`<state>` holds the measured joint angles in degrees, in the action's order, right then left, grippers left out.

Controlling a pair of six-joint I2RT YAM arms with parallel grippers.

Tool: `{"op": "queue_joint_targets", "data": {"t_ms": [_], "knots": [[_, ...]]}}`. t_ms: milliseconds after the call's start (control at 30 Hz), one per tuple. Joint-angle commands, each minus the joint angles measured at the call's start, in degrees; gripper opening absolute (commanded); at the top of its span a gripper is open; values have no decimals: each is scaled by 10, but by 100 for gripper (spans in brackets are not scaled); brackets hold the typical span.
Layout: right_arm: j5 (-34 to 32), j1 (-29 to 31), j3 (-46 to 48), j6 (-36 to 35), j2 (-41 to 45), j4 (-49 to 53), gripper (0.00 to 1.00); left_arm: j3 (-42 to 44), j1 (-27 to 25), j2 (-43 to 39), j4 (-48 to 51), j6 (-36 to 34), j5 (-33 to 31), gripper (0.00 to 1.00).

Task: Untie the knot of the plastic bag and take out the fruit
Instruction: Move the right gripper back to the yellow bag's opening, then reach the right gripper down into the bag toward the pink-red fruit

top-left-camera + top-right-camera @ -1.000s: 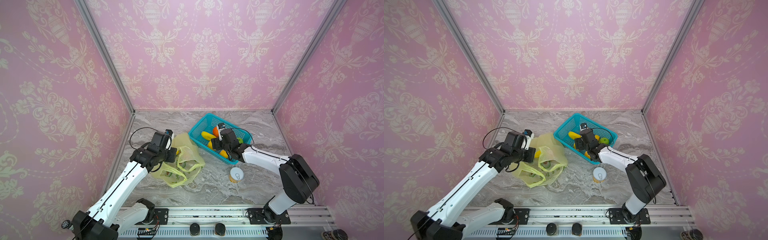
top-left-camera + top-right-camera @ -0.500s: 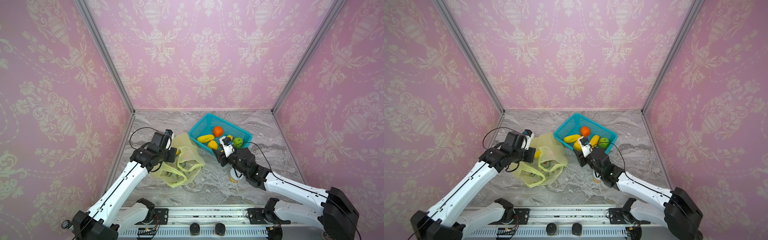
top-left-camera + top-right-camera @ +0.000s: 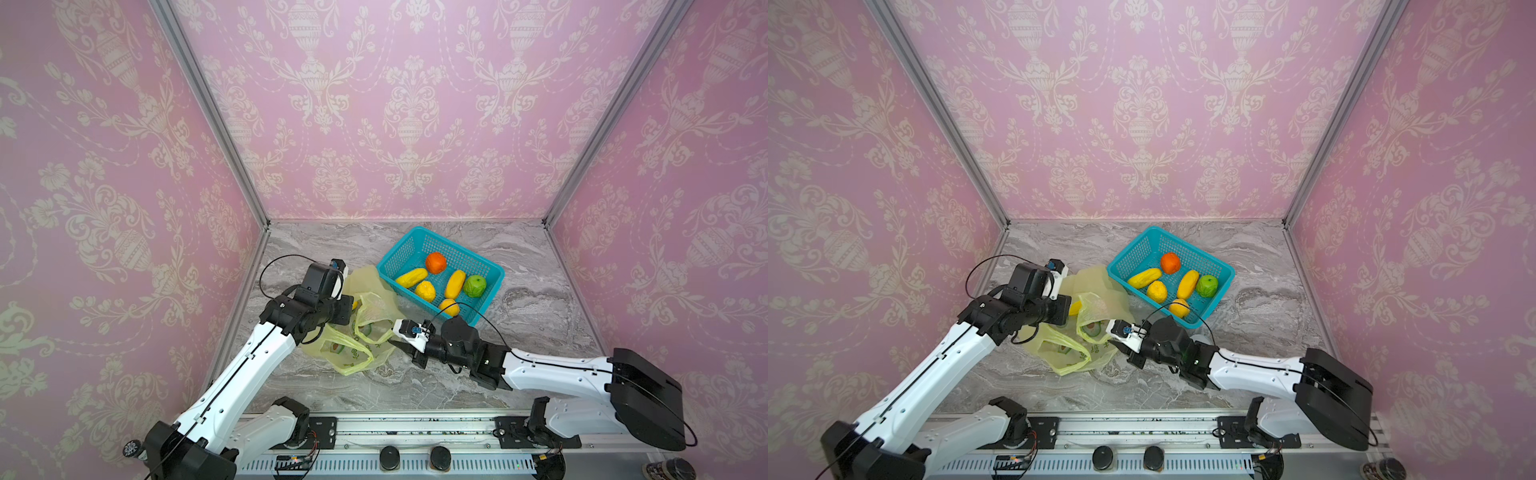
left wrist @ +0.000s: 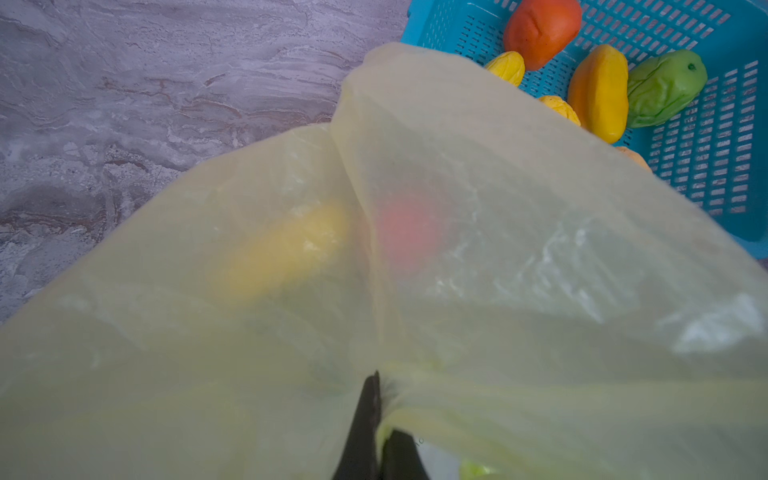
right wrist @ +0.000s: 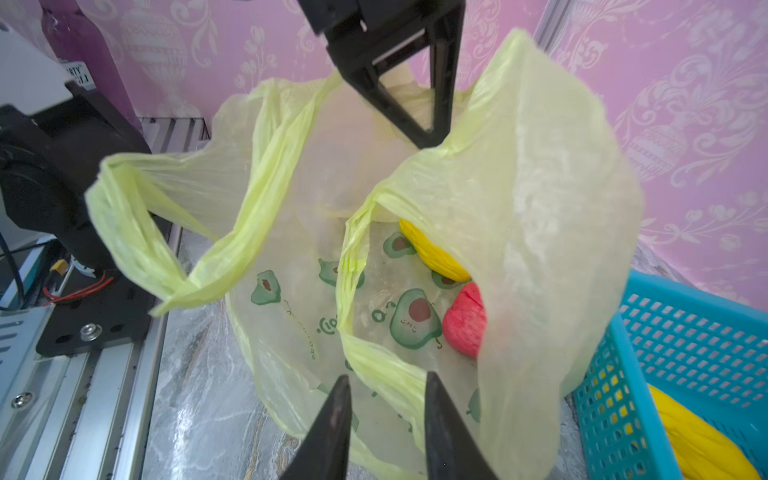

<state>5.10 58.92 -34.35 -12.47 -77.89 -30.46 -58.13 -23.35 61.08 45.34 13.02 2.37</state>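
Note:
The plastic bag (image 3: 365,332) (image 3: 1096,332) lies left of centre, mouth gaping. My left gripper (image 4: 382,411) (image 3: 351,307) is shut on the plastic bag's upper rim and holds it up. My right gripper (image 5: 386,376) (image 3: 395,341) is at the mouth's near side, jaws apart, a handle strip (image 5: 374,374) lying between them. Inside the bag a yellow fruit (image 5: 432,253) and a pink-red fruit (image 5: 465,320) show. The knot is out of view; one handle loop (image 5: 166,249) hangs loose.
A teal mesh basket (image 3: 415,249) (image 3: 1142,249) stands right of the bag, touching it. It holds an orange-red ball (image 3: 435,262), a green apple (image 3: 474,286) and several yellow pieces. The metal rail (image 3: 415,428) runs along the front edge.
My right arm left the basket and swung back to the bag's mouth, its jaws narrowing. The left gripper kept its hold on the bag and did not move.

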Motion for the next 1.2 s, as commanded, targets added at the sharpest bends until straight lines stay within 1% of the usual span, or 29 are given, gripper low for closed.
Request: {"op": "queue_joint_targets", "data": {"t_ms": [0,167,267,367,433,600,733,833,1000,1133,1167], "knots": [[7,3,-36,-13,-46,-30,26,-4,5,-6,8,0,0,0],[0,4,-77,-12,-117,-27,22,-4,5,-7,7,0,0,0],[-3,8,-92,-10,-135,-20,20,-4,5,-8,7,0,0,0],[0,16,-79,-14,-118,-27,31,-4,5,-7,8,-1,0,0],[0,24,-69,-22,-100,-27,33,-4,5,-7,8,-1,0,0],[-25,67,-80,-66,-80,29,24,-4,6,-7,7,0,0,0],[-30,71,-101,-86,-114,60,17,-4,6,-9,8,0,0,0],[-57,70,-116,-96,-155,68,13,-4,6,-11,7,0,0,0],[-112,57,-170,-83,-232,75,10,-5,6,-12,8,0,4,0],[-202,53,-235,-69,-300,92,11,-4,6,-14,7,0,7,0],[-231,52,-249,-63,-315,89,15,-4,6,-14,6,0,9,0]]}}
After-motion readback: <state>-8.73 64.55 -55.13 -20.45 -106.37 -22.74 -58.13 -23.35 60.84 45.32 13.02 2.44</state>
